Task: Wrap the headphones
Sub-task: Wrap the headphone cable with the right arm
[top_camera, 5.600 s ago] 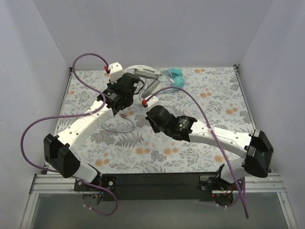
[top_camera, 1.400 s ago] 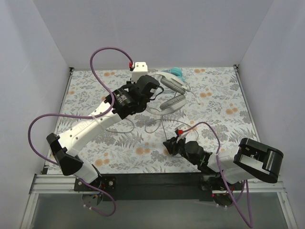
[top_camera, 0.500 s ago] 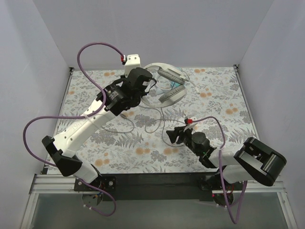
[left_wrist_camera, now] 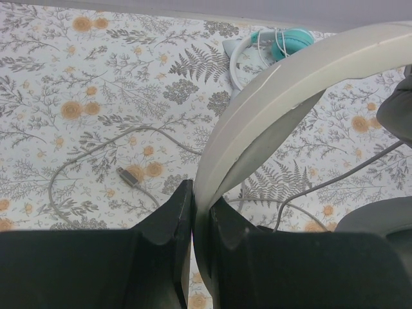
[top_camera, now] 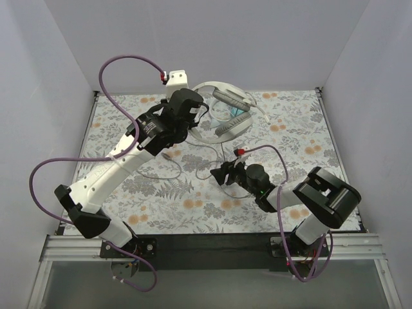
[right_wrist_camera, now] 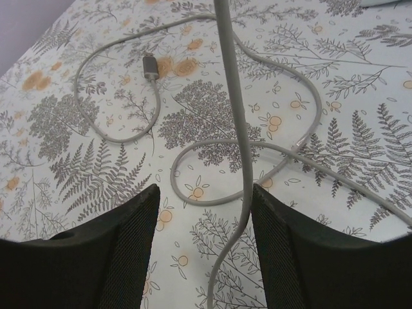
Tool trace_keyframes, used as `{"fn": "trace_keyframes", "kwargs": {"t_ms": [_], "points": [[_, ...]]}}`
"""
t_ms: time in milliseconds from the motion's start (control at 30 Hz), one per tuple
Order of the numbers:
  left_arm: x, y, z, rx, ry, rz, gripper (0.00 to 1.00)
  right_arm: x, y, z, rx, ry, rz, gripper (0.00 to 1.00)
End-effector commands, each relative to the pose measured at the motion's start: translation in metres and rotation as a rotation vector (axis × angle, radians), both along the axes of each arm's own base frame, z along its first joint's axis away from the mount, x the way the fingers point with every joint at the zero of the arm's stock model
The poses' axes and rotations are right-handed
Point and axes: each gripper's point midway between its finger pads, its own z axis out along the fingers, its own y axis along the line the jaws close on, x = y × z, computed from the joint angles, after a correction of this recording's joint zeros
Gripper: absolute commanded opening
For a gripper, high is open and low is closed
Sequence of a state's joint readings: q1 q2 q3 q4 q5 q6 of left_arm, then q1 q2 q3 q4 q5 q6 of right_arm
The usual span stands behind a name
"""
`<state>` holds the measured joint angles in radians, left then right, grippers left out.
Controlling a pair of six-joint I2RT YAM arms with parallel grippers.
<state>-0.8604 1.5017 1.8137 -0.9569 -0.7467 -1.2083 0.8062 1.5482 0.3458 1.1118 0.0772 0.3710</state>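
My left gripper (left_wrist_camera: 193, 207) is shut on the pale headband of the white-grey headphones (left_wrist_camera: 283, 90) and holds them raised at the back of the table (top_camera: 222, 103), with grey ear cups (top_camera: 233, 126) hanging below. Their thin grey cable (right_wrist_camera: 239, 129) drops to the floral cloth and loops there, ending in a plug (right_wrist_camera: 150, 66). My right gripper (right_wrist_camera: 205, 212) is open low over the cloth. The cable runs between its fingers, close to the right finger (right_wrist_camera: 283, 238). In the top view it sits mid-table (top_camera: 223, 174). The teal headphones (left_wrist_camera: 290, 42) lie at the back edge.
Loops of grey cable (top_camera: 193, 164) spread across the middle of the floral tablecloth (top_camera: 302, 129). Purple robot cables (top_camera: 109, 71) arc above the left arm and over the right arm (top_camera: 273, 158). White walls close in the table on three sides.
The right arm has come down lower over the cloth to the cable, its jaws now wide apart. The left arm has carried the white-grey headphones slightly up and right.
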Motion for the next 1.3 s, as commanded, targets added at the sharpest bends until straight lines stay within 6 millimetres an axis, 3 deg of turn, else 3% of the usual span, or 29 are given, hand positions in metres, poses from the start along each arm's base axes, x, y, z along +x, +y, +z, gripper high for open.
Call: {"fn": "trace_keyframes", "kwargs": {"t_ms": [0, 67, 200, 367, 400, 500, 600, 667, 700, 733, 767, 800, 833, 867, 933, 967, 1033, 1067, 1100, 1133, 1167, 1200, 1267], "points": [[-0.007, 0.011, 0.06, -0.159, -0.128, 0.021, 0.0, 0.011, 0.017, 0.016, 0.082, -0.023, 0.013, 0.65], [-0.007, 0.011, 0.062, -0.159, -0.128, 0.023, 0.0, 0.014, 0.023, 0.007, 0.09, 0.003, 0.018, 0.63], [-0.006, 0.013, 0.062, -0.159, -0.135, 0.038, 0.0, 0.006, 0.029, 0.001, 0.146, 0.032, 0.026, 0.5], [0.0, 0.013, 0.067, -0.181, -0.165, 0.071, 0.0, -0.028, 0.039, -0.001, 0.179, 0.054, 0.078, 0.22], [0.001, 0.013, 0.069, -0.189, -0.173, 0.076, 0.0, -0.037, 0.037, 0.0, 0.205, 0.064, 0.093, 0.12], [0.009, 0.01, 0.073, -0.189, -0.188, 0.09, 0.0, -0.06, 0.042, 0.009, 0.247, 0.064, 0.143, 0.01], [0.019, 0.013, 0.074, -0.169, -0.209, 0.111, 0.0, -0.085, 0.036, 0.012, 0.259, 0.08, 0.191, 0.01], [0.028, 0.017, 0.067, -0.138, -0.202, 0.13, 0.0, -0.097, 0.028, -0.007, 0.173, 0.121, 0.189, 0.01], [0.034, 0.022, 0.067, -0.137, -0.209, 0.148, 0.0, -0.106, 0.03, 0.001, 0.168, 0.117, 0.198, 0.01], [0.038, 0.024, 0.062, -0.119, -0.206, 0.158, 0.0, -0.108, 0.029, -0.006, 0.125, 0.141, 0.185, 0.01], [0.042, 0.026, 0.054, -0.09, -0.202, 0.171, 0.0, -0.106, 0.022, -0.033, -0.018, 0.209, 0.127, 0.01], [0.048, 0.03, 0.047, -0.062, -0.201, 0.205, 0.0, -0.112, 0.024, -0.025, -0.047, 0.213, 0.121, 0.01], [0.051, 0.031, 0.043, -0.043, -0.199, 0.22, 0.0, -0.113, 0.019, -0.032, -0.114, 0.233, 0.087, 0.01], [0.054, 0.033, 0.035, -0.007, -0.191, 0.232, 0.0, -0.11, 0.004, -0.045, -0.256, 0.281, 0.007, 0.01], [0.061, 0.034, 0.023, 0.033, -0.189, 0.266, 0.0, -0.115, -0.01, -0.044, -0.382, 0.288, -0.045, 0.01], [0.063, 0.033, 0.012, 0.059, -0.177, 0.267, 0.0, -0.112, -0.026, -0.039, -0.499, 0.284, -0.102, 0.01], [0.066, 0.03, 0.003, 0.067, -0.171, 0.266, 0.0, -0.112, -0.04, -0.026, -0.588, 0.265, -0.152, 0.01], [0.067, 0.029, -0.002, 0.076, -0.164, 0.263, 0.0, -0.111, -0.065, -0.023, -0.701, 0.248, -0.21, 0.01], [0.068, 0.028, -0.012, 0.087, -0.149, 0.263, 0.0, -0.109, -0.058, 0.002, -0.673, 0.218, -0.222, 0.01], [0.068, 0.026, -0.019, 0.099, -0.139, 0.26, 0.0, -0.107, -0.063, 0.014, -0.683, 0.196, -0.247, 0.01], [0.068, 0.026, -0.024, 0.106, -0.132, 0.261, 0.0, -0.104, -0.08, 0.024, -0.74, 0.166, -0.29, 0.01], [0.066, 0.024, -0.033, 0.119, -0.118, 0.254, 0.0, -0.1, -0.076, 0.049, -0.696, 0.142, -0.304, 0.01], [0.061, 0.017, -0.041, 0.13, -0.109, 0.23, 0.0, -0.095, -0.092, 0.071, -0.723, 0.101, -0.351, 0.01]]}}
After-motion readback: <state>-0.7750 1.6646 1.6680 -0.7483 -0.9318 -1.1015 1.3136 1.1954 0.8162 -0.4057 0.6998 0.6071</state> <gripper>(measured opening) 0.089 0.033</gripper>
